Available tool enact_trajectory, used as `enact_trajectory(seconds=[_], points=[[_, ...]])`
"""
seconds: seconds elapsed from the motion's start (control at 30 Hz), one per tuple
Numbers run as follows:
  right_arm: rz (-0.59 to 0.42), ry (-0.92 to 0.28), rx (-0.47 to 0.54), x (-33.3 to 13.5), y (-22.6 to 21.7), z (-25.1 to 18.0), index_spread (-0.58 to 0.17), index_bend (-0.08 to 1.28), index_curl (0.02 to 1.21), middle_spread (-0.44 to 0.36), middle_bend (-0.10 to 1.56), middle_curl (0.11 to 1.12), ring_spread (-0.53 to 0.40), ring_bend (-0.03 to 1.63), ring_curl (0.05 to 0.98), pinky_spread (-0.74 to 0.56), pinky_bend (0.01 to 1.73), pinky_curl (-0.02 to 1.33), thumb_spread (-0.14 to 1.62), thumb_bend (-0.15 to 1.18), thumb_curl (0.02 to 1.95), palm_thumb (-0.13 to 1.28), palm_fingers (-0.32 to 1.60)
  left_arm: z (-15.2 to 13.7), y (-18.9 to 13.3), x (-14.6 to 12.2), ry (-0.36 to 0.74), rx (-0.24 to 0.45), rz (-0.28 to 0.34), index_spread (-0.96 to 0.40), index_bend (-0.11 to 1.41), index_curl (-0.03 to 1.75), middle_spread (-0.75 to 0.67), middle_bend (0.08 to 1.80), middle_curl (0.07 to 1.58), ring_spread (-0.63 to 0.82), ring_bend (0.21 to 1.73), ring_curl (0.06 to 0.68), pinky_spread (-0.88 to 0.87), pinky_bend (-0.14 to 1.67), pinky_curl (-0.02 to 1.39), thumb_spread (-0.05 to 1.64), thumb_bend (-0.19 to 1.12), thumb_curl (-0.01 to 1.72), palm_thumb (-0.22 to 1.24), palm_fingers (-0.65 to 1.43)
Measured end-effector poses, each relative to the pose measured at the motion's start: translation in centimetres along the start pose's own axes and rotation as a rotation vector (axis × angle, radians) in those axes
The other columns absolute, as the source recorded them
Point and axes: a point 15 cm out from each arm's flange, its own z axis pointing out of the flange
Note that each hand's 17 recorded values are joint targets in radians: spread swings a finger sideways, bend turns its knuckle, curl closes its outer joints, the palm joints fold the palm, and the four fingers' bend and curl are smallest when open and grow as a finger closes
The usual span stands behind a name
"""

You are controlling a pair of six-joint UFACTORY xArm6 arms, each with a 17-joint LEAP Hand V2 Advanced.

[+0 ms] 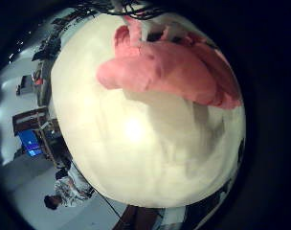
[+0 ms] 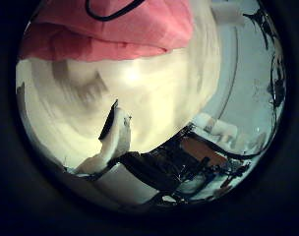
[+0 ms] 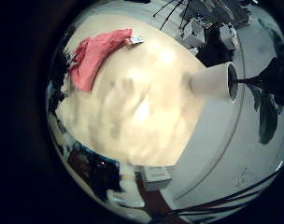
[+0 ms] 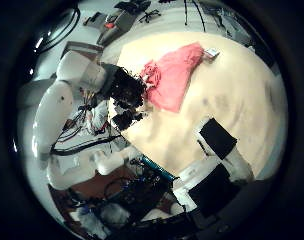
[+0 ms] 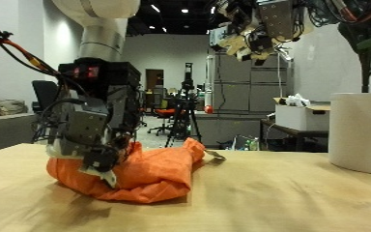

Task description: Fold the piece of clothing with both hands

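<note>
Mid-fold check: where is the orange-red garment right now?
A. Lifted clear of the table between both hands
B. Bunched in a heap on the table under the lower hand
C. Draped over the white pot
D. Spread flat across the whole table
B. The outside view shows the garment crumpled on the table with the lower hand down on it, while the other hand is raised well above.

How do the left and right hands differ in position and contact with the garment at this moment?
The left hand is low, down on the bunched orange garment on the table. The right hand hangs high above the table. The left touches the cloth, though its grip is hidden. The right is clear of it and holds nothing. Both are over the same table.
</note>
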Motion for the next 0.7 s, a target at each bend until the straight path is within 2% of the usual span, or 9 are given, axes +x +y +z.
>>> enact_trajectory(seconds=[0.1, 0.17, 0.33, 0.47, 0.57, 0.7], points=[[-0.001, -0.001, 0.010, 0.1, 0.2, -0.4, -0.412, 0.17, 0.32, -0.012, 0.19, 0.34, 0.172, 0.28, 0.220, 0.27, 0.35, 0.26, 1.29, -0.01, 0.66, 1.03, 0.09, -0.5, 0.0, -0.1, -0.001, 0.005, -0.007, 0.17, 0.16, 0.31, 0.30, 0.18, 0.27, 0.52, 0.42, 0.207, 0.49, 0.29, 0.30, 1.24, -0.01, 0.29, 0.51, -0.04], [-0.002, -0.001, 0.013, 0.0, 0.4, -0.8, -0.409, 0.17, 0.32, -0.012, 0.19, 0.34, 0.174, 0.28, 0.221, 0.27, 0.34, 0.26, 1.29, -0.01, 0.66, 1.03, 0.09, -1.8, 0.5, -0.2, -0.004, 0.024, -0.008, 0.17, 0.16, 0.30, 0.30, 0.18, 0.27, 0.52, 0.41, 0.208, 0.49, 0.28, 0.30, 1.24, -0.01, 0.29, 0.51, -0.03], [-0.002, 0.008, 0.052, -0.1, 1.5, -2.9, -0.406, 0.17, 0.32, -0.006, 0.19, 0.34, 0.174, 0.27, 0.227, 0.27, 0.33, 0.27, 1.31, -0.01, 0.67, 1.02, 0.10, -7.2, 2.9, 0.3, -0.006, 0.109, -0.021, 0.17, 0.16, 0.30, 0.30, 0.19, 0.28, 0.52, 0.41, 0.210, 0.49, 0.28, 0.30, 1.24, -0.02, 0.29, 0.50, -0.02], [0.002, 0.009, 0.049, -0.7, 4.2, -4.3, -0.408, 0.17, 0.31, -0.003, 0.19, 0.33, 0.175, 0.27, 0.230, 0.27, 0.32, 0.27, 1.31, -0.02, 0.67, 0.99, 0.11, -11.9, 6.1, 1.2, 0.009, 0.189, -0.040, 0.16, 0.16, 0.29, 0.29, 0.20, 0.29, 0.51, 0.41, 0.214, 0.48, 0.28, 0.31, 1.23, -0.01, 0.30, 0.51, 0.00], [0.011, 0.011, 0.046, -1.0, 6.6, -4.8, -0.406, 0.17, 0.31, -0.008, 0.19, 0.33, 0.175, 0.26, 0.233, 0.27, 0.31, 0.28, 1.31, -0.02, 0.65, 0.93, 0.11, -13.6, 9.0, 1.8, 0.020, 0.189, -0.067, 0.16, 0.16, 0.29, 0.29, 0.20, 0.29, 0.51, 0.41, 0.217, 0.48, 0.29, 0.31, 1.22, -0.02, 0.30, 0.51, 0.00], [0.026, 0.005, 0.017, -1.3, 10.1, -2.9, -0.407, 0.17, 0.31, -0.010, 0.19, 0.33, 0.175, 0.26, 0.235, 0.27, 0.30, 0.28, 1.32, -0.03, 0.62, 0.85, 0.11, -14.0, 11.6, 2.3, 0.027, 0.176, -0.078, 0.16, 0.16, 0.29, 0.29, 0.19, 0.30, 0.50, 0.42, 0.219, 0.48, 0.29, 0.31, 1.20, -0.02, 0.30, 0.50, 0.00]])
